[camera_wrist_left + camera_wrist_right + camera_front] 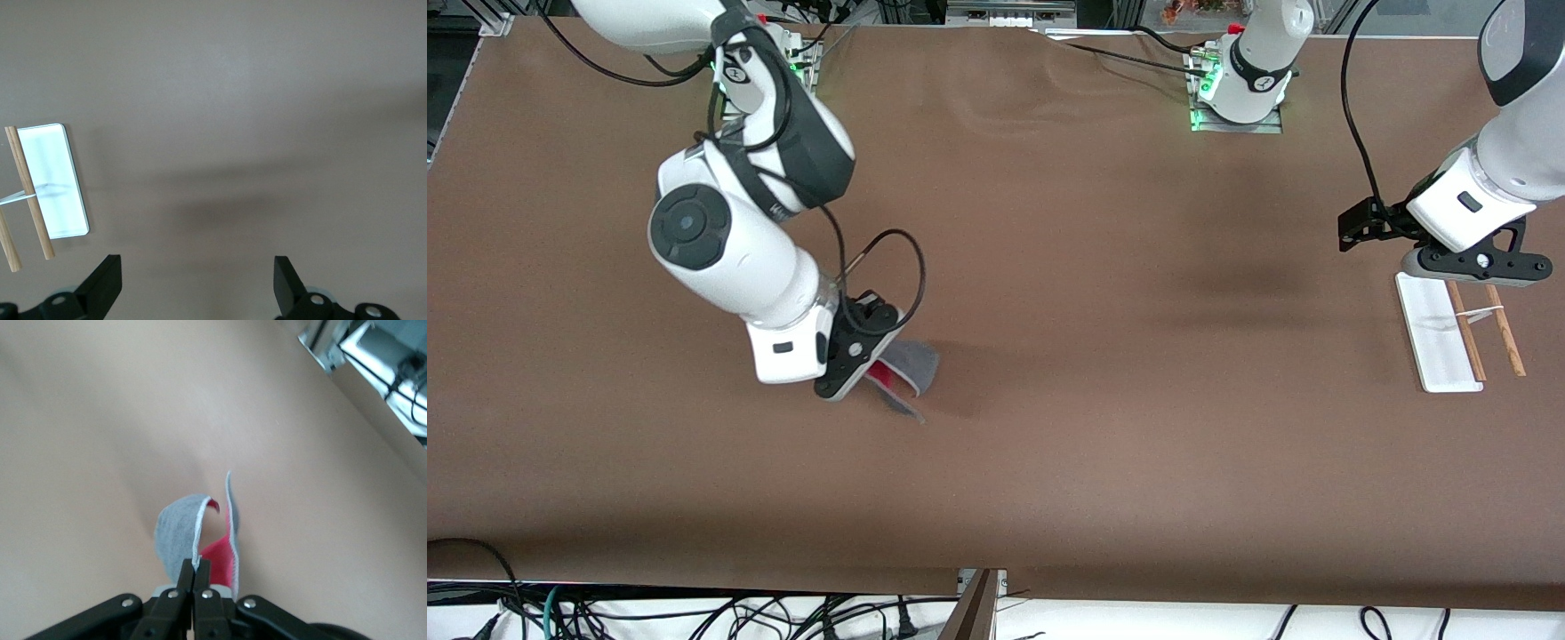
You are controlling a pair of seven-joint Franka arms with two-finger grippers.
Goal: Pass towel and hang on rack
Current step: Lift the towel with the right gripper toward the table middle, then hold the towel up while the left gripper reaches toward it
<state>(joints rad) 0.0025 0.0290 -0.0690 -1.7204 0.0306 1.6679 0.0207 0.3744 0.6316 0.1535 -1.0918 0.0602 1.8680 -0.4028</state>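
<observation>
Right gripper (194, 583) fingers clenched on folded towel (179, 533), left gripper (197, 283) spread beside rack (1440, 342), fingertips visible.

Brown-covered table (1103, 462) under soft even light, tangled black cables (694, 618) along its near edge.

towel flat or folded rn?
Folded. The towel hangs doubled from the shut right claw, its red reverse showing between grey flaps.

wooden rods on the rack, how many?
2. Both rods stand side by side on the rack at the left arm's end of the table, under the left gripper; none seem hidden.
</observation>
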